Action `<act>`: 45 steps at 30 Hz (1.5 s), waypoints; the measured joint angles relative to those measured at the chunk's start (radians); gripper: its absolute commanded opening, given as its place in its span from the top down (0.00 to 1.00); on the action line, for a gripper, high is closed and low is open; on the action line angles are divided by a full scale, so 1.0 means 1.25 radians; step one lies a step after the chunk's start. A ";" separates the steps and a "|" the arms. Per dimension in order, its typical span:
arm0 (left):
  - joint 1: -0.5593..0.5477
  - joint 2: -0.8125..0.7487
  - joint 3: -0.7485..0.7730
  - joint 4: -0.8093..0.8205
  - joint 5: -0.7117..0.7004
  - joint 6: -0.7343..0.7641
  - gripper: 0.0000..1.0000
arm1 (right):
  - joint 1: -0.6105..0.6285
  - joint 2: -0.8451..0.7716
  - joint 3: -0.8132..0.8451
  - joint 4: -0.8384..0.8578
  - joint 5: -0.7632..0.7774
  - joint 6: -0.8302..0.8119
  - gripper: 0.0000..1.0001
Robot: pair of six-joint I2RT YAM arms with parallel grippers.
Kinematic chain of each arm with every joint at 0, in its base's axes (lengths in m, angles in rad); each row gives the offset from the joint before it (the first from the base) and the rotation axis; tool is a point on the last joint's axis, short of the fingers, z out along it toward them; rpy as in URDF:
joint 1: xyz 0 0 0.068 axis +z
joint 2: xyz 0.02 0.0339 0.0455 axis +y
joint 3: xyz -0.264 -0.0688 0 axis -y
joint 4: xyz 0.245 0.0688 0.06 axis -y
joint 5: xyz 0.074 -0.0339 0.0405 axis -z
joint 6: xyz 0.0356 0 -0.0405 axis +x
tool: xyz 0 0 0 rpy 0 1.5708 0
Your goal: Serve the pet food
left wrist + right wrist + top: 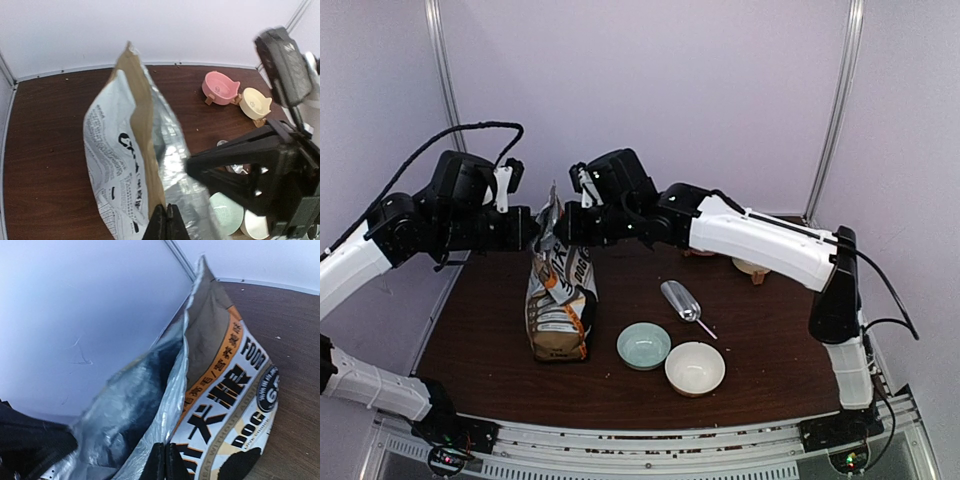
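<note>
**Step in hand.** Opening the mouth of the bag (560,300), judged from both arms meeting at its top. The bag stands upright toward the 9 o'clock side of the table (760,340).

**Left gripper** (167,222). Fingers are pinched fully together on the lip at 9 o'clock of the mouth, with paper and foil lining caught between them.

**Right gripper** (165,462). It is likewise clamped tight, on the opposite lip at 3 o'clock of the mouth. Neither gripper holds anything else.

**Pet food.** Not seen. The right wrist view looks into the parted mouth and shows only dark foil, so the kibble is presumably lower inside the bag.

**Surroundings.**
- A metal scoop (682,300) lies at 3 o'clock of the bag, untouched.
- A green bowl (644,346) and a cream bowl (695,368) sit at 6 o'clock of the scoop, both unfilled.
- A pink dish (220,87) and a yellow dish (255,104) stand toward the table's 2 o'clock corner.

**Next move, as judged.** Draw the lips evenly apart, left toward 9 and right toward 3, so the mouth widens without tipping the bag. One gripper must then let go to fetch the scoop.
</note>
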 measured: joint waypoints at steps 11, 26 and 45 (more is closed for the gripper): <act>-0.002 -0.062 0.011 -0.087 -0.090 -0.042 1.00 | -0.007 -0.350 -0.399 0.099 0.112 0.012 1.00; 0.001 -0.222 -0.060 0.027 -0.020 0.014 0.03 | -0.039 -0.547 -0.777 0.109 0.104 -0.150 0.37; 0.084 -0.236 -0.152 0.045 0.157 -0.037 0.02 | -0.225 -0.441 -1.043 0.136 0.020 -0.296 0.58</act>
